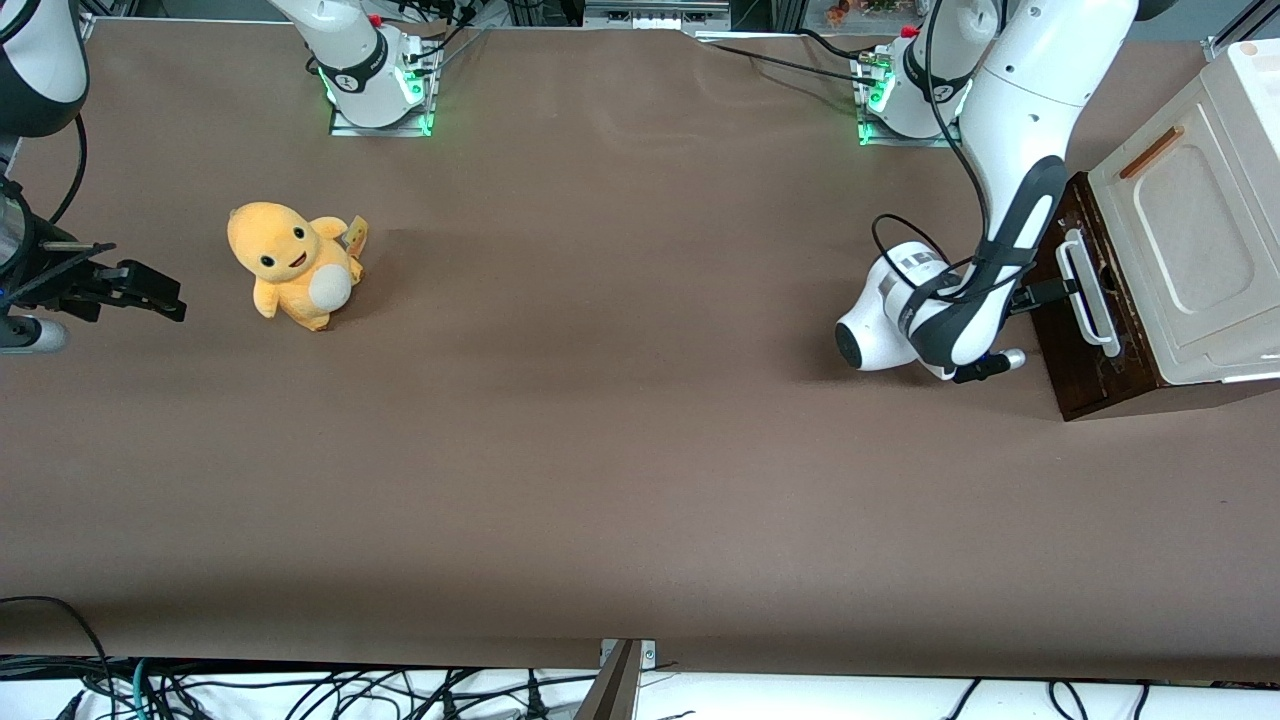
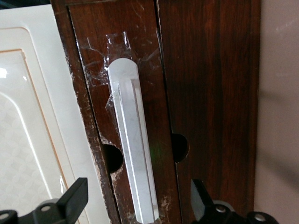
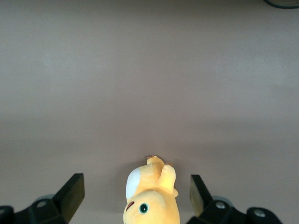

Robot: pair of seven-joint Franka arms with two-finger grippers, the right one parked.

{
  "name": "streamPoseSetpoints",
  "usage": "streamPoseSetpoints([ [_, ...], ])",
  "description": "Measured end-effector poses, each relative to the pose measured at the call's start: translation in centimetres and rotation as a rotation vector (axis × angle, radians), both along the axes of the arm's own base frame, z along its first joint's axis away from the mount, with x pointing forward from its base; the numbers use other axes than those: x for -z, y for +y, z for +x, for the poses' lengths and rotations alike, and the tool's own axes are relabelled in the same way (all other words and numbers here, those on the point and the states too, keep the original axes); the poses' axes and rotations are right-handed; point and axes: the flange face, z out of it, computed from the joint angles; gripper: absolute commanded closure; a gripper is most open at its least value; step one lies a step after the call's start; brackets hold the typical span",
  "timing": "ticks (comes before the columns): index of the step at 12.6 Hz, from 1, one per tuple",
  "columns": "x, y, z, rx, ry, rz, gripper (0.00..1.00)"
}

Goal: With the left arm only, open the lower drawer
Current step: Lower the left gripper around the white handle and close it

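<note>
The lower drawer (image 1: 1100, 372) shows its dark brown wooden front (image 2: 93, 28) at the working arm's end of the table, with none of its pale inside in sight. A white bar handle (image 1: 1090, 292) (image 2: 131, 140) runs along that front. The left arm (image 1: 1020, 120) reaches down to it. Its black gripper (image 1: 1048, 293) (image 2: 137, 189) is open right in front of the handle. The two fingers (image 2: 77, 193) stand wide apart, one on each side of the bar, and neither touches it.
A cream panel (image 1: 1200, 220) with a thin orange-brown strip handle (image 1: 1150, 152) sits directly beside the drawer front. A yellow plush toy (image 1: 290, 265) stands on the brown table (image 1: 620, 420) toward the parked arm's end.
</note>
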Motion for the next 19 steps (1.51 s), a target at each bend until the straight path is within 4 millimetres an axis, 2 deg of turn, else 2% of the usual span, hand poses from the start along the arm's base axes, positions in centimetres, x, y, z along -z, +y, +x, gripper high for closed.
streamPoseSetpoints([
  [6,0.1,1.7,0.5,0.01,0.023,0.013,0.03],
  [13,0.6,2.7,0.7,0.019,0.03,0.028,0.11],
  [15,0.5,3.1,0.9,0.023,0.027,0.035,0.2],
  [17,0.5,3.3,0.9,0.02,0.026,0.036,0.25],
  [19,0.5,3.4,0.9,0.019,0.023,0.037,0.4],
])
